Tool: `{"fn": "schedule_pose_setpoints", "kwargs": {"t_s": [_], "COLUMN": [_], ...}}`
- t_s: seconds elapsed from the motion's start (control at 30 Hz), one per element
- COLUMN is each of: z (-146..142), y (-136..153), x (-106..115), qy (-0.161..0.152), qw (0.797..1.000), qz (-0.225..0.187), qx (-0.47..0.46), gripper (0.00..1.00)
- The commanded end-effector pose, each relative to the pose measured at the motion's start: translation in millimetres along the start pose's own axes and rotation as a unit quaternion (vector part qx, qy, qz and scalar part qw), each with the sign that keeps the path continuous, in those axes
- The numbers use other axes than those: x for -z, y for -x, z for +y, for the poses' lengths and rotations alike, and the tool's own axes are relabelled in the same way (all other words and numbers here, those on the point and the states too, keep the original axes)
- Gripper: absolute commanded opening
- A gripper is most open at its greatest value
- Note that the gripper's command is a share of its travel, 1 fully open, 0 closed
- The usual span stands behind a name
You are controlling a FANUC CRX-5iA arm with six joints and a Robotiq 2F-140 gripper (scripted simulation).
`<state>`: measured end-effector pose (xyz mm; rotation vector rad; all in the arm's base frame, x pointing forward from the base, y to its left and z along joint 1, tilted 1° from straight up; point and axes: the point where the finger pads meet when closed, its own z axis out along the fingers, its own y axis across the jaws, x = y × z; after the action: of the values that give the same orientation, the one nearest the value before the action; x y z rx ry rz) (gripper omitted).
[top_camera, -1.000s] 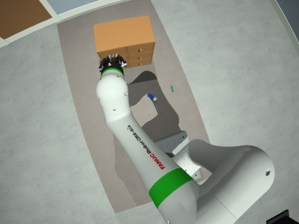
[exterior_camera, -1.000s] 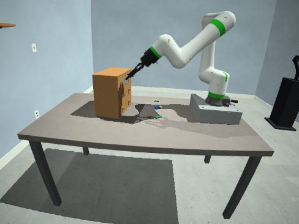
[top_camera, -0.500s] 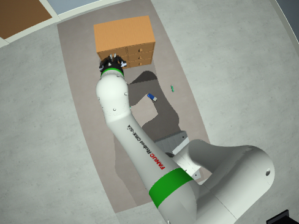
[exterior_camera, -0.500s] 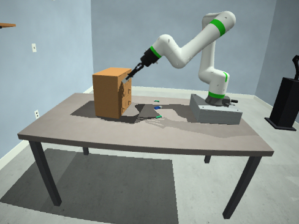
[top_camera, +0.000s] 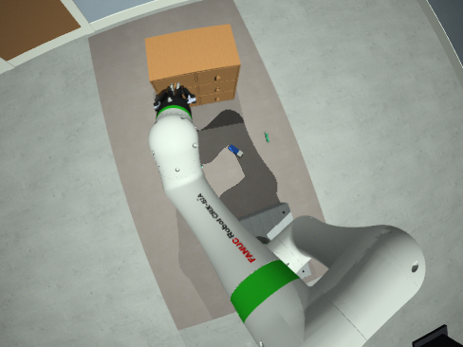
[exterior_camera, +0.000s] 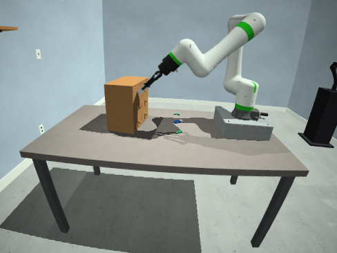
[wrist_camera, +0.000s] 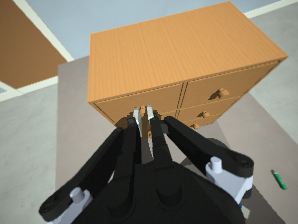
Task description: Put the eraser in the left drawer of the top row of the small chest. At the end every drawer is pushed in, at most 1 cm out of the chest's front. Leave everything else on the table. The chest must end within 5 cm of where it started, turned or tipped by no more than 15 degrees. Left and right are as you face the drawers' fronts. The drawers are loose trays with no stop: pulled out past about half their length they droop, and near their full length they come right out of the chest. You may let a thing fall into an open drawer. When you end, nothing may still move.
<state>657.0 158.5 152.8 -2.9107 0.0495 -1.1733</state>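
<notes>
The small wooden chest (top_camera: 192,49) (exterior_camera: 119,104) (wrist_camera: 175,50) stands at the far end of the table, with its drawer fronts facing my arm. My gripper (top_camera: 175,88) (exterior_camera: 143,88) (wrist_camera: 144,112) is at the front of the top row's left drawer (wrist_camera: 122,103), with its fingers nearly together around that drawer's small knob, which is mostly hidden between them. All drawers look pushed in. The eraser (top_camera: 235,151) (exterior_camera: 178,121), blue with a white end, lies on the table between the chest and the robot base, well away from the gripper.
A small green pen-like thing (top_camera: 267,136) (exterior_camera: 177,113) (wrist_camera: 279,179) lies to the right of the eraser. Another green thing (exterior_camera: 178,132) lies nearer the table's front. The grey robot base (exterior_camera: 242,128) stands at the right end of the table.
</notes>
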Motion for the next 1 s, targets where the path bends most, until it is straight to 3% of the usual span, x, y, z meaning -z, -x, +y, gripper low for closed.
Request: {"fn": "schedule_pose_setpoints", "kwargs": {"t_s": [0.0,0.97], "z": [0.0,0.0], "y": [-0.2,6.3], "x": [0.1,6.5], "qy": [0.0,0.0], "qw": [1.0,1.0], "qz": [0.0,0.0], "qx": [0.0,0.0], "gripper": [0.08,0.08]}}
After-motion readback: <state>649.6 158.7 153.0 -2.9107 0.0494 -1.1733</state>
